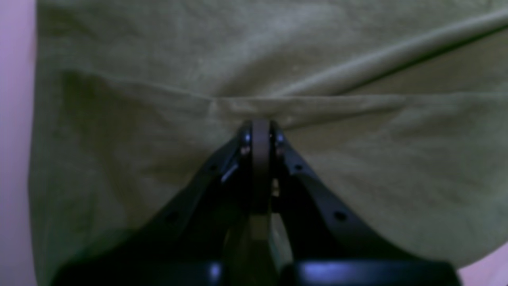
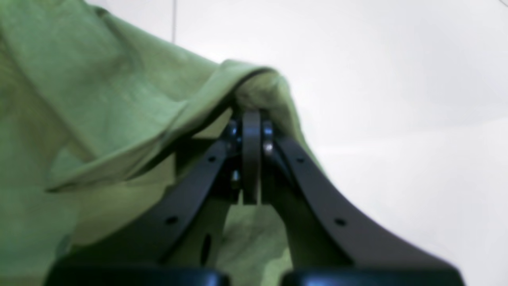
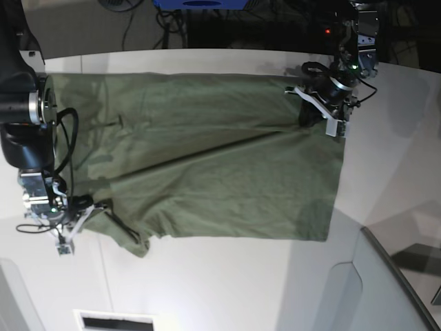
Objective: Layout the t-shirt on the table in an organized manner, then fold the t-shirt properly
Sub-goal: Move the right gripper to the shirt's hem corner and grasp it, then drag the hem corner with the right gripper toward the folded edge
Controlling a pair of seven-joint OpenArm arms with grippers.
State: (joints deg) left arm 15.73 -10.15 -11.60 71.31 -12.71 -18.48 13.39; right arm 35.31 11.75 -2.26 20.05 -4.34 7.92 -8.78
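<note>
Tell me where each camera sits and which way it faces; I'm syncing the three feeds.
Left wrist: behind the left gripper, looking along shut jaws pinching the t-shirt.
Right wrist: behind the right gripper, facing lifted cloth and the white table.
Base: overhead, looking down on the spread t-shirt, both arms at its sides; left gripper on the picture's right, right gripper on its left.
All views share the t-shirt.
</note>
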